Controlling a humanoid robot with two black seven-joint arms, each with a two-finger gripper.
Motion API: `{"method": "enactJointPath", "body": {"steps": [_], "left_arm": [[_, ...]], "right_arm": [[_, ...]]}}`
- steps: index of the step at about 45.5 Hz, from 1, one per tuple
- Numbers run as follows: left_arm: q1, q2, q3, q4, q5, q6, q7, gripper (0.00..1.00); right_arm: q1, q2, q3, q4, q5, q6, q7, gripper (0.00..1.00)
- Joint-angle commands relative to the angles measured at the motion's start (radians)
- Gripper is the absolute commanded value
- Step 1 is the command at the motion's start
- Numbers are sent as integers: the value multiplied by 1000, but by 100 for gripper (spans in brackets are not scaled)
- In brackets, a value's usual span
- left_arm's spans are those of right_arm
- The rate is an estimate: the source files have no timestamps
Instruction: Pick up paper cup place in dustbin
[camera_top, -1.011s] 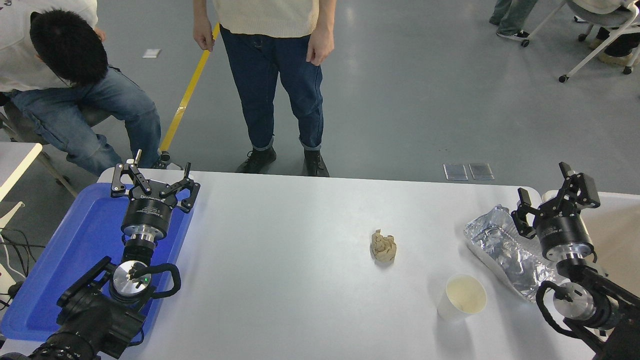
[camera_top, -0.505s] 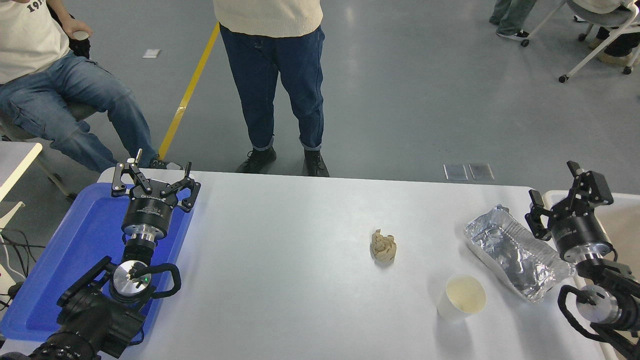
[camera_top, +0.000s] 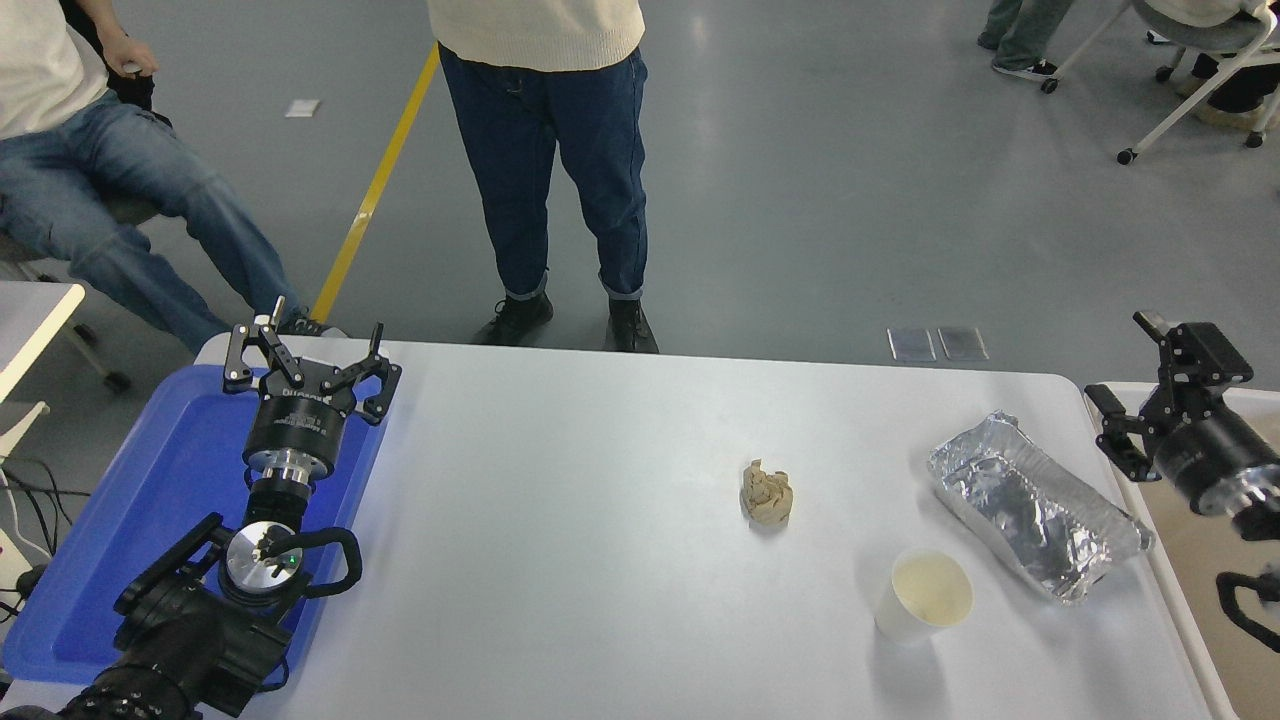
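The small white paper cup (camera_top: 923, 596) stands upright on the table near the front right, its cream inside showing. At the right edge, past the table, is the dustbin (camera_top: 1172, 585), of which only the off-white rim and beige inside show. My right gripper (camera_top: 1150, 385) hangs open and empty over the bin's far left corner, well to the right of the cup and farther back. My left gripper (camera_top: 310, 361) is parked open above the blue tray at the left.
A crumpled tan paper ball (camera_top: 767, 493) lies mid-table. A crinkled silver foil container (camera_top: 1035, 507) lies between cup and bin. The blue tray (camera_top: 120, 540) covers the table's left end. A person stands at the far side, another sits at upper left.
My right arm has swung right, off the foil container and out over the bin. The seated person at upper left sat up. Cup and left arm have not moved.
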Motion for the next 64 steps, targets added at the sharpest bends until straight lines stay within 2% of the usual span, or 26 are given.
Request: {"method": "enactJointPath", "body": {"steps": [1,10,21,25,33,39,41,51,60,64], "left_arm": [[0,0,-1,0,0,0,1,100],[0,0,1,0,0,0,1,100],[0,0,-1,0,0,0,1,100],[0,0,1,0,0,0,1,100],[0,0,1,0,0,0,1,100],[0,0,-1,0,0,0,0,100],[0,0,-1,0,0,0,0,100],[0,0,-1,0,0,0,0,100],[2,0,-1,0,0,0,0,100],[2,0,-1,0,-1,0,0,100]], "right_arm": [[316,-49,-485,47,-3,44,0,100],[608,-29,-828,87,-12,219,0,100],[901,121,-1218,94,-14,489,0,100],[967,166,-1293,110,-38,520,0,100],[1053,256,-1313,159,-207,534,-5,100],[1137,311,-1329,234,-262,540,-14,100],[1174,334,-1343,266,-281,557,-34,100],[1347,456,-1356,349,-382,615,-192,100],[1435,512,-1329,364,-376,615,-405,100],[1455,525,-1321,366,-370,615,-462,100]]}}
